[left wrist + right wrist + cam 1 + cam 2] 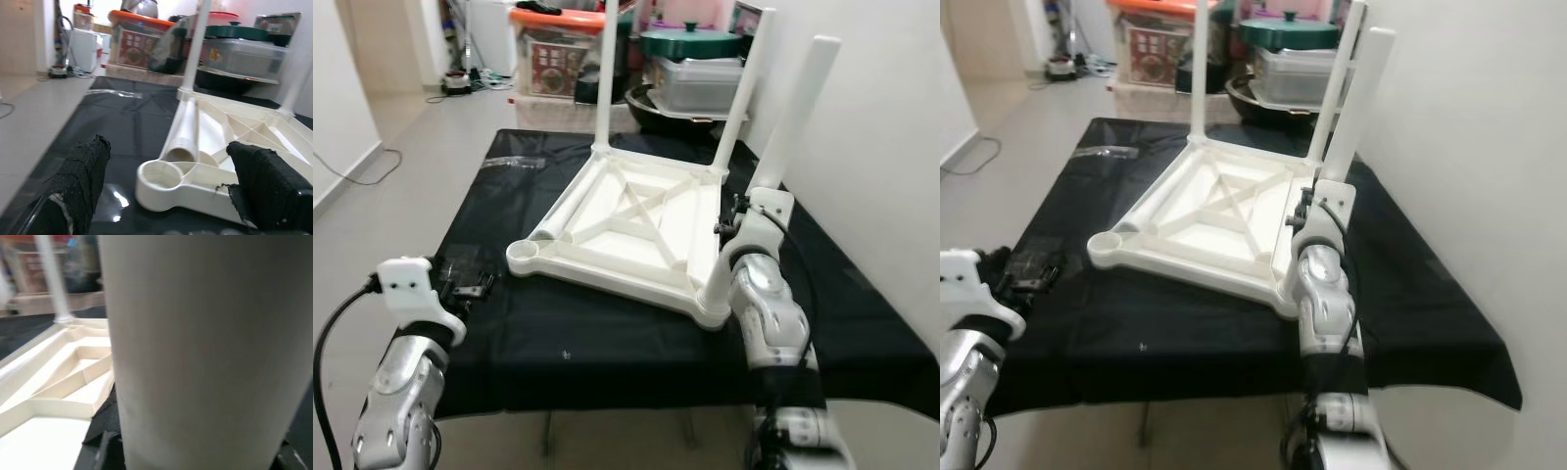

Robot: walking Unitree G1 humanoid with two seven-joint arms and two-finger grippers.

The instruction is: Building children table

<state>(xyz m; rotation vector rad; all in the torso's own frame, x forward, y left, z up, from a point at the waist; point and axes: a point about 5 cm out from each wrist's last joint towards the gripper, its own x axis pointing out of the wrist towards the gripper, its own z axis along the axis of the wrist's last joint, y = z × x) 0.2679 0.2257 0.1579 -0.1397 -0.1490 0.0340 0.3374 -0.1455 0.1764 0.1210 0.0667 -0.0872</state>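
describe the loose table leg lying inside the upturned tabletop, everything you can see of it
The loose leg is a smooth, cream-white tube that looks like plastic, the same colour as the upturned tabletop it lies in. It rests flat along the tabletop's left inner edge, not yet fitted. Its open, hollow end, ringed with fine grooves, points at the vacant round corner socket and stops just short of it. Its far end reaches toward the upright leg at the back corner. The left gripper hovers nearby without touching it.
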